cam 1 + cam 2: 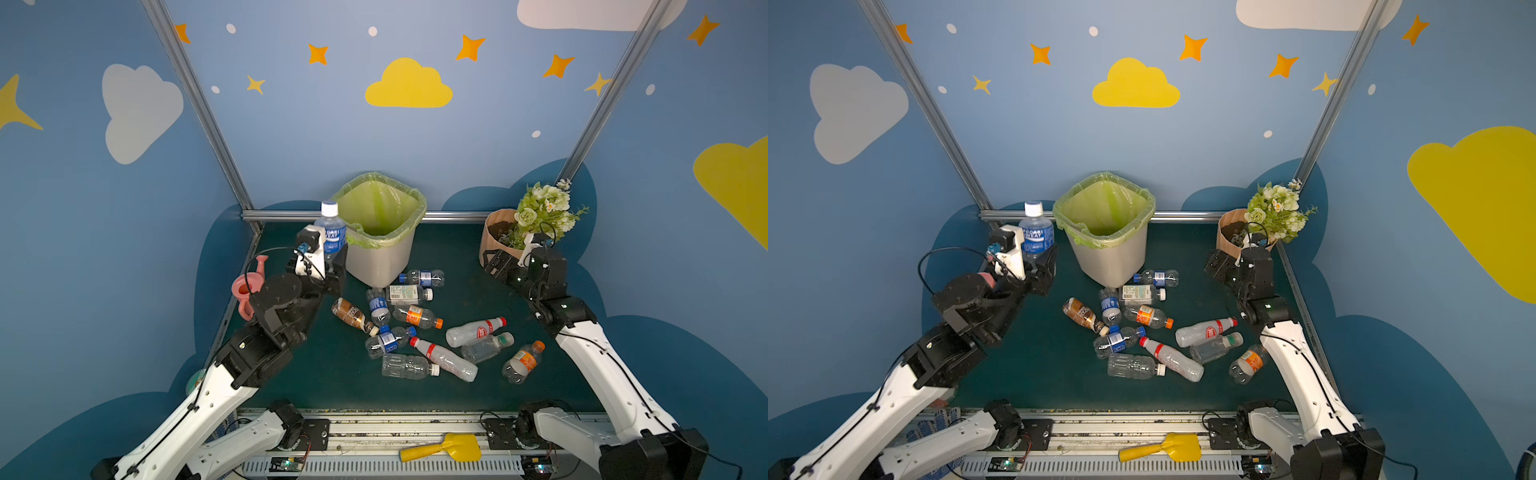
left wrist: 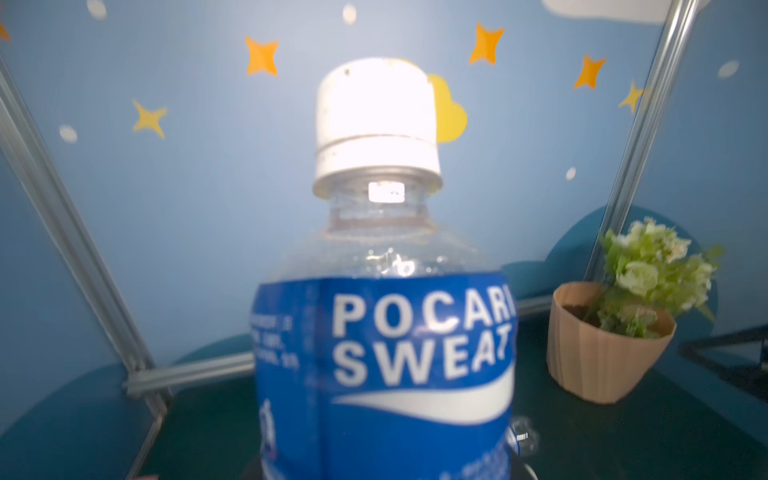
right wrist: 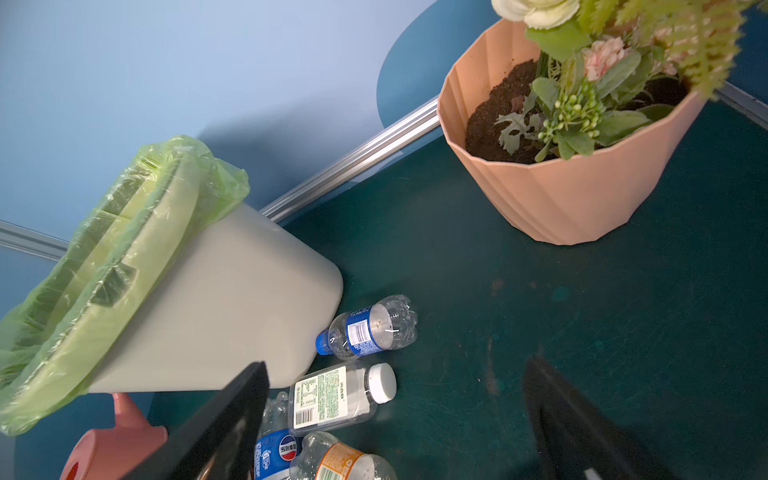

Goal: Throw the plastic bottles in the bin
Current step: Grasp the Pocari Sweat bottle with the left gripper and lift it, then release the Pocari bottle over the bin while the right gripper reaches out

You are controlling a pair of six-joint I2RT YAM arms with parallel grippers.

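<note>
My left gripper (image 1: 332, 266) (image 1: 1040, 266) is shut on a clear plastic bottle (image 1: 332, 230) (image 1: 1037, 235) (image 2: 382, 353) with a blue label and a white cap. It holds the bottle upright, just left of the bin (image 1: 380, 257) (image 1: 1113, 253) (image 3: 216, 299) and about level with its rim. The bin's green bag is folded over the rim. Several plastic bottles (image 1: 415, 316) (image 1: 1142, 316) lie scattered on the green table in front of the bin. My right gripper (image 1: 494, 264) (image 1: 1214, 262) (image 3: 397, 368) hangs open and empty near the flowerpot, above the table.
A peach flowerpot (image 1: 496, 232) (image 3: 561, 195) with flowers stands at the back right. A pink watering can (image 1: 249, 286) sits behind my left arm. A yellow shovel (image 1: 440, 449) lies on the front rail. Metal frame posts edge the table.
</note>
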